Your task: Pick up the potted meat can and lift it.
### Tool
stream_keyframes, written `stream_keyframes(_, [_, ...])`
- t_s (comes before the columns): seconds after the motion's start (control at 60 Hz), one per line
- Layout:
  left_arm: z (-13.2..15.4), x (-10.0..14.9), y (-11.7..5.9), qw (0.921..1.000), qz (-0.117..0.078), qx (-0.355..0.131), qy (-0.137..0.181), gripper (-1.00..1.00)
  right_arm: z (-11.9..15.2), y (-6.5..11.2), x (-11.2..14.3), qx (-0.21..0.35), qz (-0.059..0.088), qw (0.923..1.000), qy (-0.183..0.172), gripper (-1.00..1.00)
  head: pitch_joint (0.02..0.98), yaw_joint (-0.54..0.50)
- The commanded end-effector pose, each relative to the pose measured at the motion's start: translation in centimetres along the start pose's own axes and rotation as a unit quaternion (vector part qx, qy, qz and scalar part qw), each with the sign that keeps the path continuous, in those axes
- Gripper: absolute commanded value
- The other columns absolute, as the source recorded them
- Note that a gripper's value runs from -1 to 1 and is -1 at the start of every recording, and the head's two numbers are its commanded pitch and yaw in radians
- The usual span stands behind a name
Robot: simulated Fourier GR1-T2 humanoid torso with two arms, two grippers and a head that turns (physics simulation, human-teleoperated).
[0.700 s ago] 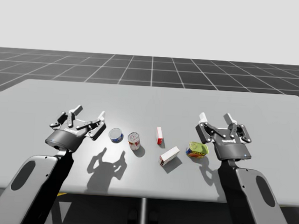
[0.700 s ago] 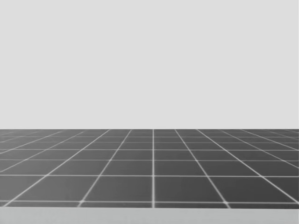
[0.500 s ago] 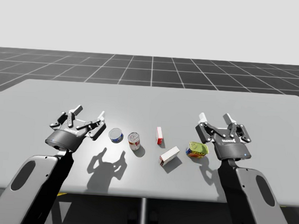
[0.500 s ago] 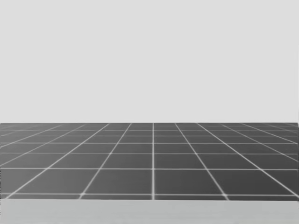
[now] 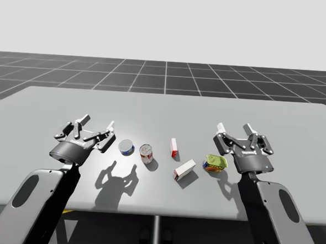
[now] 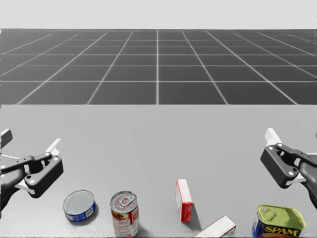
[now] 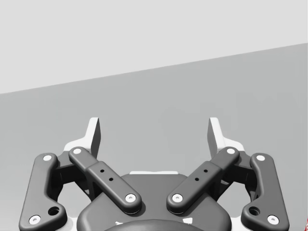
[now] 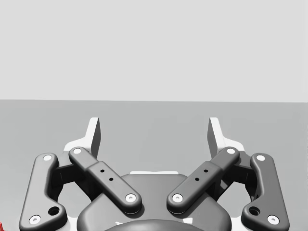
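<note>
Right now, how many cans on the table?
3: low round blue can by my left gripper, taller round red can beside it, potted meat can by my right gripper.

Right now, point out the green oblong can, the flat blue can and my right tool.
Green oblong can (image 6: 280,216): head view, its green lid.
Flat blue can (image 6: 79,202): head view, its silver lid.
Right tool (image 5: 235,128): high view, midway between its fingertips.

The high view looks obliquely down from above the near edge over the whole grey table (image 5: 164,108). The head view, lower and nearer, faces the far edge. Both views share the row of things from the short blue can (image 5: 126,147) to the potted meat can (image 5: 216,163). The wrist views look along the left gripper (image 7: 154,134) and the right gripper (image 8: 154,134), low over the table.
</note>
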Motion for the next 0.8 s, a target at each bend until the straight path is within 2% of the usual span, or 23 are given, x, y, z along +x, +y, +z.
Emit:
stream_keyframes(0.017, [0.0,0.0,0.0,1.0000,-0.002,0.000,0.001,-1.00,-0.1,0.0,-0.1,-0.003,0.005,1.0000,0.001,-1.00,0.604,-0.04])
stream_keyframes(0.4, [-0.1,-0.1,-0.5,0.9999,-0.008,-0.010,0.002,-1.00,-0.1,0.0,-0.1,-0.003,0.013,0.9999,-0.002,-1.00,0.828,-0.32])
stream_keyframes(0.6, [-0.2,-0.1,-0.7,0.9999,-0.008,-0.015,0.002,-1.00,0.0,0.1,0.1,-0.003,0.010,0.9999,-0.004,-1.00,0.878,-0.37])
stream_keyframes(0.617, [-0.2,-0.1,-0.7,0.9999,-0.007,-0.015,0.002,-1.00,0.0,0.3,0.2,-0.005,0.013,0.9999,-0.001,-1.00,0.875,-0.37])
stream_keyframes(0.667, [-0.2,-0.1,-0.7,0.9999,-0.007,-0.015,0.002,-1.00,0.1,0.6,0.2,-0.001,0.001,1.0000,0.004,-1.00,0.870,-0.37])
stream_keyframes(0.75, [-0.2,-0.1,-0.7,0.9999,-0.007,-0.012,0.003,-1.00,0.6,1.0,1.0,-0.008,-0.009,0.9998,0.018,-1.00,0.861,-0.37])
stream_keyframes(0.8, [-0.2,-0.1,-0.8,0.9999,-0.005,-0.012,0.003,-1.00,1.1,1.2,1.7,-0.006,-0.009,0.9999,0.009,-1.00,0.857,-0.37])
